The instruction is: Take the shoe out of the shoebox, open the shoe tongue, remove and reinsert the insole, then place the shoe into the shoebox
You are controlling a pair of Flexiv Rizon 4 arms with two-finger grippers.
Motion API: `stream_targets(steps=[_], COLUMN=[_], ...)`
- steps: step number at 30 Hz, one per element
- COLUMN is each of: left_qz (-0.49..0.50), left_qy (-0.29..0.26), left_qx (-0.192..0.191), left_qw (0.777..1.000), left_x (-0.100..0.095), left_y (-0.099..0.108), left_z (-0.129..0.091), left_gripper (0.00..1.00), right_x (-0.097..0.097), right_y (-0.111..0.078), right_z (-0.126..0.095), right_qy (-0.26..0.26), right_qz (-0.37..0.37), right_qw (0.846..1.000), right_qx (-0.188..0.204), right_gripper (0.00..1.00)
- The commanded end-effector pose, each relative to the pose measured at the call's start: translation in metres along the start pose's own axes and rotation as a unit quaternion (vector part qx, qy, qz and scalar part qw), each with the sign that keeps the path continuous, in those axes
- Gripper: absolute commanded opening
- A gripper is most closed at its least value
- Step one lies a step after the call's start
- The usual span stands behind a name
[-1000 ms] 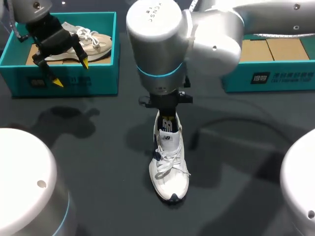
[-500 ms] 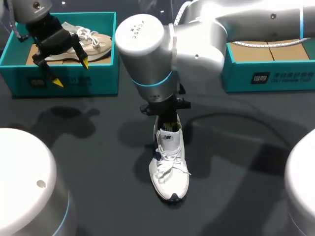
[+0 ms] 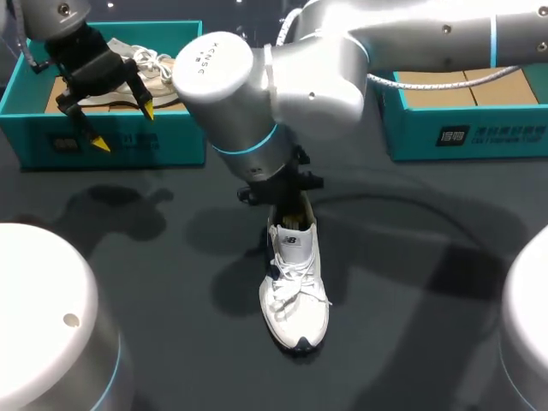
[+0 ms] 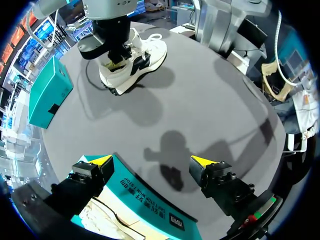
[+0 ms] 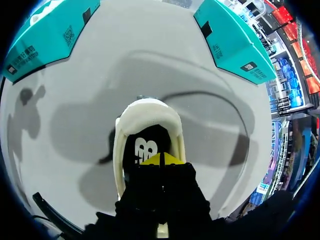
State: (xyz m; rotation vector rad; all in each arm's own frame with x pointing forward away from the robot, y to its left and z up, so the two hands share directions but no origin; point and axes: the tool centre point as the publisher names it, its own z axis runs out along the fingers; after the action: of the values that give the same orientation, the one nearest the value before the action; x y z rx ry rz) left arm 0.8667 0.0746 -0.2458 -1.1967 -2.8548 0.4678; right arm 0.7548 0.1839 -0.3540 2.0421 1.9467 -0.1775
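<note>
Shoe (image 3: 294,295) on table (image 3: 171,257) around pinched right jaws; second shoe (image 3: 158,73) in one shoebox (image 3: 120,137) of two; left jaws wide.

Heel of shoe (image 3: 295,300) under right arm (image 3: 257,86) — toe side free.

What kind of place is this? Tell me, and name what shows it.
Probably a robot test bench for shoe handling, not a shop. A dark table holds teal shoeboxes, a white sneaker sits loose on its sole, and my right gripper is at the sneaker's opening.
</note>
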Motion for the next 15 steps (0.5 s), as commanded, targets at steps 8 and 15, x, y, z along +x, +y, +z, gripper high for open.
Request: stream_targets(steps=[8,15], left_qz=[0.0,0.0], left_qy=[0.0,0.0], left_qx=[-0.001,-0.001], left_qw=[1.0,1.0], left_x=[0.001,0.001], left_y=[0.0,0.0], left_z=[0.0,0.0], left_gripper=[1.0,1.0], right_x=[0.005,0.021], right_y=[-0.009,-0.011], right_z=[0.047,0.059], right_qy=[-0.023,0.011], right_qz=[0.04,0.023], right_qw=[0.998,0.998], right_qx=[0.031,0.058], right_gripper=[0.0,0.0])
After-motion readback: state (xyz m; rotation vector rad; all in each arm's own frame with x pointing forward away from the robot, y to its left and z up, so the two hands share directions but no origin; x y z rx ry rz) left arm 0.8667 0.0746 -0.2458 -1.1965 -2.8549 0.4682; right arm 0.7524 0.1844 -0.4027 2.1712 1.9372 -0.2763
